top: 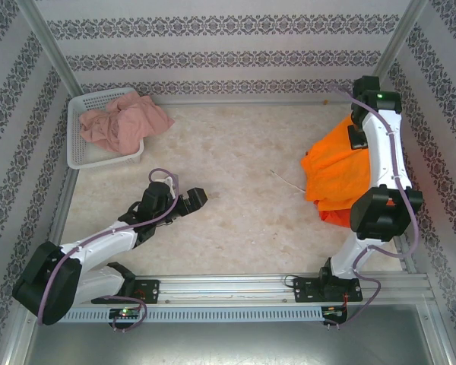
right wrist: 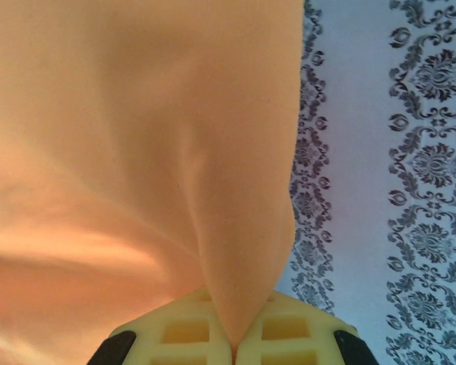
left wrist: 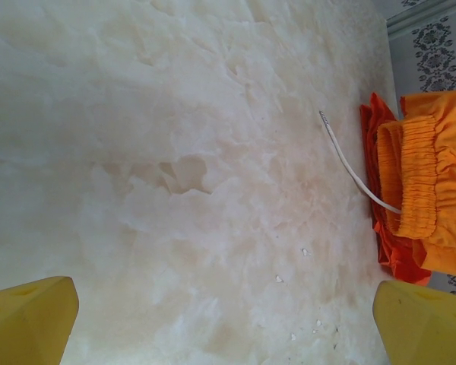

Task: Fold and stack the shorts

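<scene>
1. Patterned walls (top: 213,46) close in a pale, marbled bench (top: 235,152).
2. At the far left corner, a white mesh basket (top: 73,135) holds crumpled pink shorts (top: 125,122), which spill over its right rim.
3. Near centre-left, the left arm (top: 114,236) reaches over bare bench. The left jaws stand wide apart and grip nothing, with yellow fingertips (left wrist: 26,319) at either edge of the wrist view.
4. A thin white cord (top: 285,180) trails leftward from the pile at right.
5. At right, yellow-orange shorts (top: 334,163) lie over red-orange shorts (top: 334,217).
6. Beside the right wall, the right arm (top: 380,152) bends over the pile, and the right jaws are pinched tight on a fold of the yellow-orange cloth.
</scene>
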